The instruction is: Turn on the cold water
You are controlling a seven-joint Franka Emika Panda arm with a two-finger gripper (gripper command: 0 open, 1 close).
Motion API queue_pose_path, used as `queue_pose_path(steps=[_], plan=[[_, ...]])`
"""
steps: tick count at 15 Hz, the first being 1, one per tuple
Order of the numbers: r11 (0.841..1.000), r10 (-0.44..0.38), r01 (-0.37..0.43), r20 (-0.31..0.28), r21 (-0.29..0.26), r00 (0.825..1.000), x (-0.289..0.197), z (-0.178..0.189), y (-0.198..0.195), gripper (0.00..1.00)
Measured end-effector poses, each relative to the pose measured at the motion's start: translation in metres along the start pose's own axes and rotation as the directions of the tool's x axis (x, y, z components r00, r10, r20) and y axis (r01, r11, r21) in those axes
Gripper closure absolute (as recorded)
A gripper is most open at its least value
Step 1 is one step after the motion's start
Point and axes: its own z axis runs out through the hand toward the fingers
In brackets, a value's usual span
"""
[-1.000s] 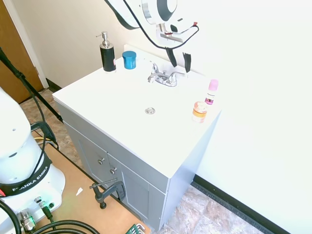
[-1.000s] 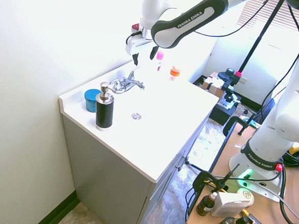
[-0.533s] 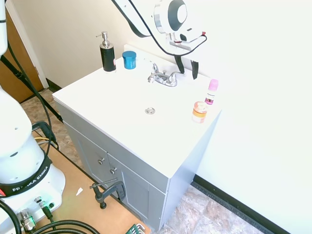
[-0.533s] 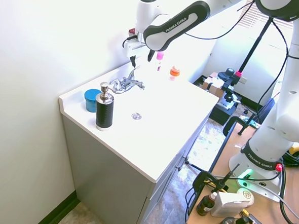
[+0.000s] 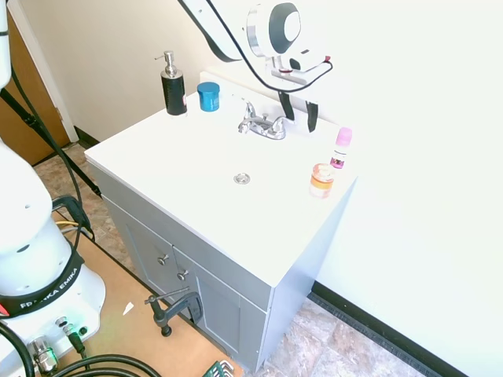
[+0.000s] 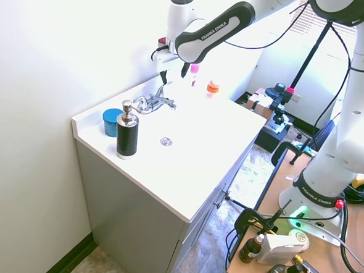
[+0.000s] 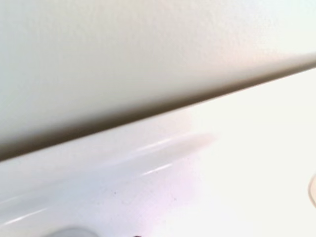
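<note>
Chrome, small and shiny: faucet (image 5: 262,124) with short spout and two slim levers, mounted at the far edge of the white vanity countertop (image 5: 189,181), against the wall. Cold lever (image 5: 278,120): the right-hand one, apparently still at rest. No water shows at the spout or around the round metal drain (image 5: 242,179); the task reads as not yet begun in effect.

Gripper (image 5: 297,115): black fingers spread apart, holding nothing, hanging just above and behind the cold lever, close but not seen to touch it. Remaining, by judgement: descend onto the lever, then push or pull it.

Wrist view: only the blurred white backsplash edge (image 7: 123,158) and wall; no lever visible.

Surroundings, outward:
- Left-hand lever (image 5: 246,119), beside the spout; to be avoided.
- Pink-capped small bottle (image 5: 342,148) and orange-lidded jar (image 5: 321,180), right of the faucet, near the countertop's right edge.
- Blue round tin (image 5: 208,96) and black soap pump bottle (image 5: 173,84), far left, close together.

Room: wall tight behind the gripper; open space lies toward the near side.
</note>
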Motion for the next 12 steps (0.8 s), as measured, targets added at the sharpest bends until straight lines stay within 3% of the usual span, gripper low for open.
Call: queue_pose_path(steps=[9, 12], plan=[[1.000, 0.011, -0.011, 0.061, -0.002, 0.998, -0.036, -0.016, 0.059, 0.00], [0.999, 0.015, -0.019, 0.114, 0.030, 0.993, -0.057, -0.039, 0.087, 0.00]])
